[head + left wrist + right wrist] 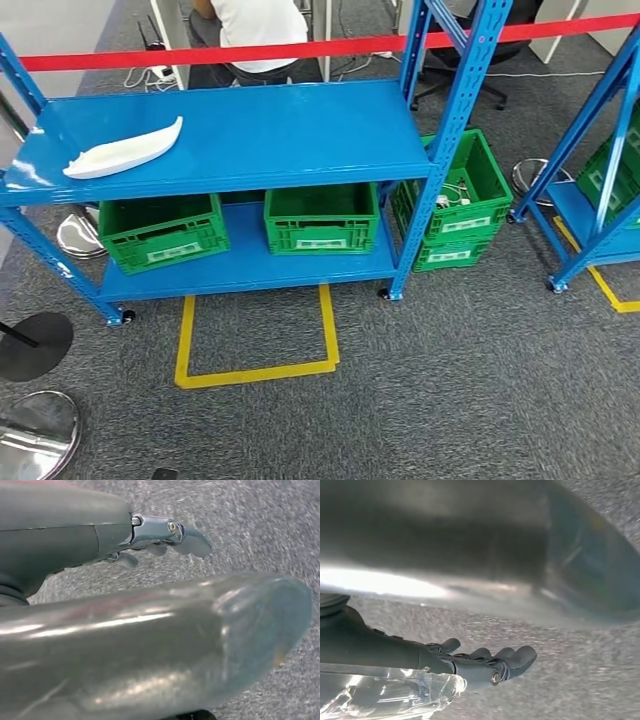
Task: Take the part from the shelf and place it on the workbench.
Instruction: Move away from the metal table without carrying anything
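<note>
Shelving in blue steel [249,130] stands across the head view on grey carpet; the white part [124,152], long and tapered, lies flat on the left end of its top board; two green crates [162,232] sit side by side on the lower board, and stacked green crates [456,200] stand on the floor just right of the frame; yellow tape [256,372] marks a square on the carpet near the shelf; a seated person [253,35] is beyond a red bar [226,52]. Left wrist view: the left hand [166,535] hangs over carpet, fingers extended and apart, holding nothing. Right wrist view: the right hand [490,662] likewise hangs over carpet, fingers stretched out, empty.
</note>
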`<state>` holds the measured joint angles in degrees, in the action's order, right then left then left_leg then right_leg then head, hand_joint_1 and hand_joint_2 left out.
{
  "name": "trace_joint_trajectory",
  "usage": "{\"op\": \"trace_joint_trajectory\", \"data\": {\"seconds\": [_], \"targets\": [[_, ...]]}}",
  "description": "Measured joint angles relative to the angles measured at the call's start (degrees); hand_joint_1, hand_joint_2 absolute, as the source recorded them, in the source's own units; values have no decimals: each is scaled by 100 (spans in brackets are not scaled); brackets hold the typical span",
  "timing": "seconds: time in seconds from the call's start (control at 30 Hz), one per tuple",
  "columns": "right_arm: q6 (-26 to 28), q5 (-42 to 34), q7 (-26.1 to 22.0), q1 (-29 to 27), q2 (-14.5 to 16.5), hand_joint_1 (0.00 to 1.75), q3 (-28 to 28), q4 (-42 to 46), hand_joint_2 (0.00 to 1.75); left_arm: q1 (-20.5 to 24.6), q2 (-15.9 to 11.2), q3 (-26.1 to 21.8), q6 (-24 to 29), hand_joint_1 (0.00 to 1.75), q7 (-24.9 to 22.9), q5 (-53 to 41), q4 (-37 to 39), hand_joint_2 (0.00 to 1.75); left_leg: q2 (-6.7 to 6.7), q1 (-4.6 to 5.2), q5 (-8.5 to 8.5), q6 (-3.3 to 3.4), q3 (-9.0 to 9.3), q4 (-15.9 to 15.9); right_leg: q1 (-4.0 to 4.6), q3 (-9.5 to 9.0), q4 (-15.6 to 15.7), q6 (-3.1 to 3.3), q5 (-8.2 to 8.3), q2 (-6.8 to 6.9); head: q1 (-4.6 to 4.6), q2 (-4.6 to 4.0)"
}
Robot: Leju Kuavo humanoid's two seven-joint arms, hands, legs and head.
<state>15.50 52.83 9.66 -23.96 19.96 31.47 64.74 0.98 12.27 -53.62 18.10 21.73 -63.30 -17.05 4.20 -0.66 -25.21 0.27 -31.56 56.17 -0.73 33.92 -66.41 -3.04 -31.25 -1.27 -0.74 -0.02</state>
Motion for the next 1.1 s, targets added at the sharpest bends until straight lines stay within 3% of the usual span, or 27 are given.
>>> {"op": "trace_joint_trajectory", "data": {"seconds": [0.07,0.1,0.17,0.2,0.27,0.33,0.4,0.43,0.47,0.53,0.57,0.63,0.67,0.7,0.77,0.83,0.87,0.9,0.93,0.97,1.03,1.1], "targets": [[-1,0,-1,6,0,0,-2,-3,0,5,0,0,-1,0,0,-1,-2,0,144,5,0,-62,-12,19,-34,-290,673,9,253,-220,-1,0],[-1,-1,-1,8,0,0,-3,-4,0,3,-2,0,-1,0,0,-1,-3,0,198,6,10,-100,-28,17,-37,-343,797,29,271,-280,-1,0],[-1,-2,-1,9,-1,0,1,-5,0,-14,-7,-3,-2,0,0,4,-4,0,288,-10,48,-175,-61,-6,-20,-360,813,106,284,-198,0,0],[-1,-2,-2,12,-1,0,2,-4,0,-23,-9,-5,-3,0,0,8,-4,0,238,-15,37,-206,-84,11,-17,-372,821,150,303,-139,2,0],[-1,-2,-8,12,0,0,4,-4,0,-21,-12,-10,-3,0,0,13,-4,0,-29,-2,-176,-253,-245,335,-25,-377,847,220,335,-4,34,0],[0,-2,-10,0,0,0,7,-6,0,-3,-11,-11,-3,0,0,13,-4,0,-290,12,-575,-283,-613,1100,-12,-371,853,252,333,154,68,0],[0,-2,-9,-5,0,0,13,-6,0,-3,-11,-11,-3,0,1,13,-4,0,-343,10,-756,-294,-886,1673,1,-367,852,265,322,322,71,0],[0,-2,-9,-2,0,0,16,-6,0,-10,-11,-13,-3,0,0,13,-4,0,-351,11,-680,-288,-870,1656,5,-371,852,266,317,396,72,0],[0,-2,-9,4,0,0,18,-6,0,-17,-11,-15,-3,0,0,12,-4,0,-379,14,-516,-276,-738,1417,7,-381,852,262,310,463,72,0],[0,-2,-9,9,0,0,18,-6,0,-10,-11,-24,-3,0,0,11,-5,0,-614,39,-163,-236,-291,604,28,-410,844,229,282,583,76,0],[0,-2,-9,7,0,0,18,-7,0,3,-9,-30,-3,0,0,10,-5,0,-728,53,-71,-211,-117,286,47,-411,840,203,261,634,73,0],[2,-3,-9,10,0,0,19,-8,0,17,-8,-43,-3,0,1,6,-6,0,-822,78,-52,-163,7,26,80,-415,847,147,233,725,58,0],[5,-3,-13,18,0,0,18,-8,0,12,-8,-51,-2,0,2,4,-6,0,-762,77,-48,-131,1,24,79,-441,862,121,231,767,49,0],[9,-4,-19,29,0,0,17,-7,0,-1,-9,-60,-2,0,2,3,-6,0,-724,70,-38,-99,1,13,70,-463,853,88,215,743,43,0],[16,-8,-37,36,0,0,12,-7,0,-9,-8,-73,-2,0,2,3,-6,0,-652,44,-11,-32,1,-8,51,-377,582,27,31,497,22,0],[20,-15,-46,20,0,0,8,-11,0,3,-1,-79,-4,0,2,2,-6,0,-581,32,0,12,-13,-11,39,-20,-155,-11,-338,215,-3,0],[20,-20,-46,9,0,0,7,-15,0,6,2,-82,-4,0,2,2,-6,0,-544,34,1,23,-20,-10,38,180,-546,-19,-486,167,-7,0],[20,-27,-46,-1,0,0,7,-18,0,5,3,-87,-4,0,2,3,-6,0,-509,36,1,26,-22,-9,38,320,-795,-22,-535,150,-8,0],[20,-38,-46,-7,0,0,7,-20,0,2,3,-93,-5,0,2,6,-6,0,-474,36,1,26,-18,-8,36,357,-821,-22,-464,147,-10,0],[20,-55,-49,-10,0,0,7,-21,0,0,5,-99,-9,0,2,9,-6,0,-442,34,0,22,-11,-6,30,281,-610,-19,-290,147,-10,0],[21,-91,-61,-3,0,0,7,-22,0,1,11,-105,-19,0,2,16,-7,87,-385,35,-7,-10,5,7,13,-80,200,-15,124,134,-14,0],[24,-119,-77,16,0,0,5,-27,87,4,11,-115,-12,0,-1,24,-8,175,-350,56,-27,-44,-6,36,-3,-321,740,12,303,104,-9,0]]}}
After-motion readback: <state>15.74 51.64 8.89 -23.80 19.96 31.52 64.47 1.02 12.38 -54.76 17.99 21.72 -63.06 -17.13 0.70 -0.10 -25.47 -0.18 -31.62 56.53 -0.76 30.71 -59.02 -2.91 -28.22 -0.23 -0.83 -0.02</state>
